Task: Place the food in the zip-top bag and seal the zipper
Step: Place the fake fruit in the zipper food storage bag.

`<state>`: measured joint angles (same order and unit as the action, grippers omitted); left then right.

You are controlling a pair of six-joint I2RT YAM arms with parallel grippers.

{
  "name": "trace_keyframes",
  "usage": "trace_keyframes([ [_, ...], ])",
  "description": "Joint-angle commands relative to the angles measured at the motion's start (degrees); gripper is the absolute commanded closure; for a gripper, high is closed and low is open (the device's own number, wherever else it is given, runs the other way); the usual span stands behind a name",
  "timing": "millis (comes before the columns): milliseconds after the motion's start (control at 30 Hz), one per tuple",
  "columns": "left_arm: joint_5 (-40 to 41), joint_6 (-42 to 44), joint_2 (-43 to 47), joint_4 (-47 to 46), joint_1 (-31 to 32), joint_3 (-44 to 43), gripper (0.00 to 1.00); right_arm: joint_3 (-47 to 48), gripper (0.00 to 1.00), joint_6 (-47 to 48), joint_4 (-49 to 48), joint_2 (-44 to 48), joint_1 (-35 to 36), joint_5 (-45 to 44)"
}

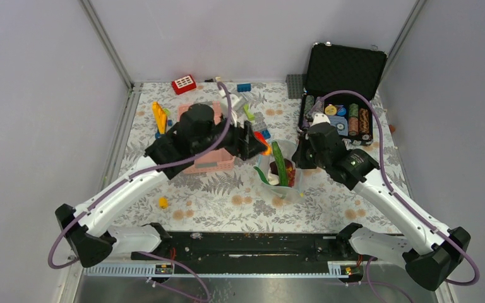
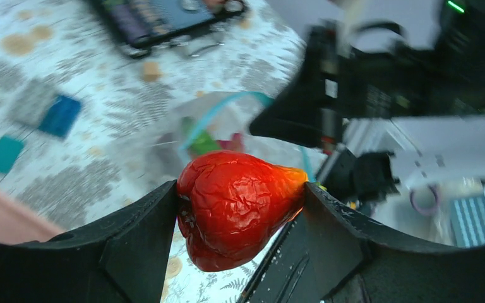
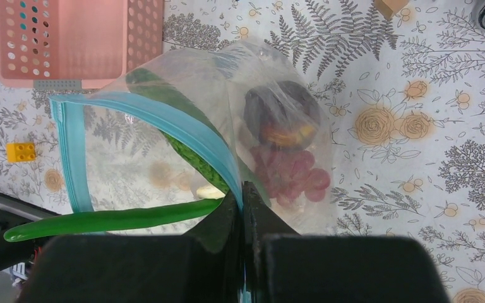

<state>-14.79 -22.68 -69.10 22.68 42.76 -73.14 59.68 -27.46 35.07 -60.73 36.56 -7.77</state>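
Observation:
My left gripper is shut on the red food piece and holds it in the air just left of the zip-top bag; in the top view the gripper hides most of the piece. My right gripper is shut on the bag's light-blue zipper, holding the mouth open. Inside the clear zip-top bag I see the dark red grape bunch, the maroon round fruit, green pods sticking out of the mouth, and a white piece.
The pink slotted basket lies under the left arm. An open black case with poker chips stands at the back right. Coloured building blocks lie along the back, and a small yellow block lies near the front left.

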Motion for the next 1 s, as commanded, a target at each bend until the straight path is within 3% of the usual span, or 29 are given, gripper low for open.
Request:
trace_keyframes([
  [0,-7.17,11.14,-0.75,-6.83,7.48,-0.91,0.35,-0.31,0.98,-0.83,-1.93,1.96,-0.54,0.94],
  [200,-7.71,20.64,-5.1,-9.03,14.76,0.16,0.28,-0.52,0.98,-1.03,-2.17,2.53,-0.52,1.88],
  [433,-0.61,21.33,-13.38,-8.57,14.82,-3.05,0.28,-1.31,0.98,-1.34,-3.26,3.57,-0.52,4.08],
  [700,4.55,20.65,-16.07,-8.04,14.83,-3.37,0.27,-1.59,0.98,-1.3,-3.3,3.82,-0.53,4.04],
  [800,3.58,20.18,-16.58,-7.96,14.81,-3.54,0.18,-1.5,0.98,-1.28,-3.27,3.66,-0.52,3.86],
  [867,2.25,20.05,-16.61,-7.82,14.85,-3.42,0.02,-1.5,0.98,-1.21,-3.28,3.68,-0.54,3.78],
  [967,1.82,19.27,-16.39,-7.84,14.9,-3.62,0.01,-1.58,0.98,-1.19,-3.27,3.69,-0.52,3.75],
])
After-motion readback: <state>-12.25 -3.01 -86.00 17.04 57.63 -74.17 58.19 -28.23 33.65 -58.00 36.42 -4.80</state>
